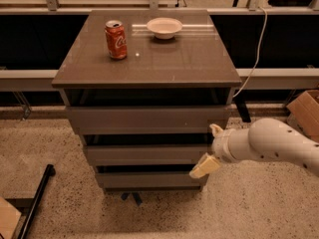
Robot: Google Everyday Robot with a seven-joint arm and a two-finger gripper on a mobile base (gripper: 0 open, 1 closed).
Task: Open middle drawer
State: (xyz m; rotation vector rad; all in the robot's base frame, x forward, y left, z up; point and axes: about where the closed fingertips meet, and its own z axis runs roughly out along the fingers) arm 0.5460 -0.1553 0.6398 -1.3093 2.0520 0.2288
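Closest to me on the speckled floor there's a black bar (36, 199) lying at an angle at the lower left, plus a corner of something cardboard-coloured (7, 222) that's cut off by the edge, so no idea what it is. The white arm (279, 146) comes in from the right, and its far end is cut off too. The gripper (205, 151) is right at the right-hand end of the middle drawer (144, 155), with its two cream fingers spread apart: the lower one (203, 166) pokes down toward the bottom drawer (149, 179), while the upper one (216, 129) is mostly hidden and only its tip shows. Can't tell if either actually touches the panel. The middle drawer itself looks pushed in, roughly in line with the top drawer (147, 118), with a dark gap above it. Something dark sits under the cabinet (174, 68), too murky to make out. On top, a red soda can (115, 39) stands upright at the left, with a white bowl (164, 27) further back, well apart from it. A white cable (256, 49) hangs behind on the right, near a half-cut-off cardboard box (306, 111).
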